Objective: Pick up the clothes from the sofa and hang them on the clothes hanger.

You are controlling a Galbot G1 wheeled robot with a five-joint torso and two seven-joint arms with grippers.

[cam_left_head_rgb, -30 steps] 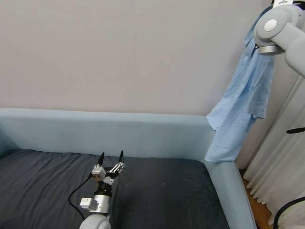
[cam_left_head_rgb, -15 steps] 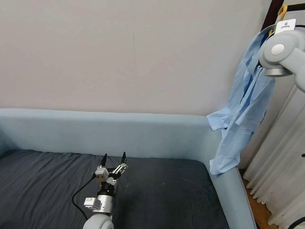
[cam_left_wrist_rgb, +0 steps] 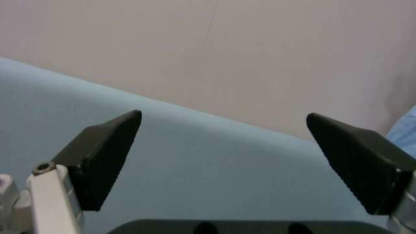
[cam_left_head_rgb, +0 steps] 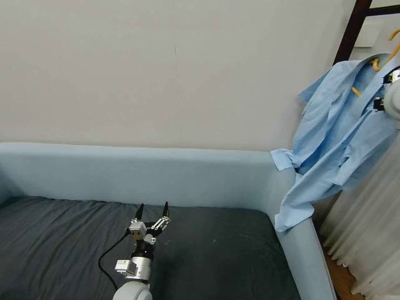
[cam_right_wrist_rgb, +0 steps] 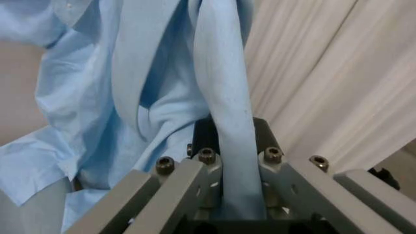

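Right wrist view: a fold of the blue shirt (cam_right_wrist_rgb: 221, 73) is pinched in the right hand (cam_right_wrist_rgb: 234, 134), so the cloth is kept up beside the yellow hanger (cam_left_head_rgb: 375, 62). The collar is possibly seated on it. The left hand (cam_left_head_rgb: 153, 207) is parked over the sofa (cam_left_head_rgb: 156, 175), spread wide and empty.

The sofa (cam_left_head_rgb: 144, 172) is standing against the wall (cam_left_head_rgb: 156, 69), which is rising behind its backrest. The left end effector (cam_left_head_rgb: 154, 206) is hovering over the sofa's seat, in front of the backrest. Above the sofa's right arm, the shirt (cam_left_head_rgb: 340, 134) is hanging on the hanger (cam_left_head_rgb: 375, 62), its lower edge reaching down to that arm. The right end effector (cam_right_wrist_rgb: 231, 127) is sitting at the shirt, farther right of the sofa. The curtain (cam_left_head_rgb: 369, 237) is hanging right of the sofa, beyond the shirt.
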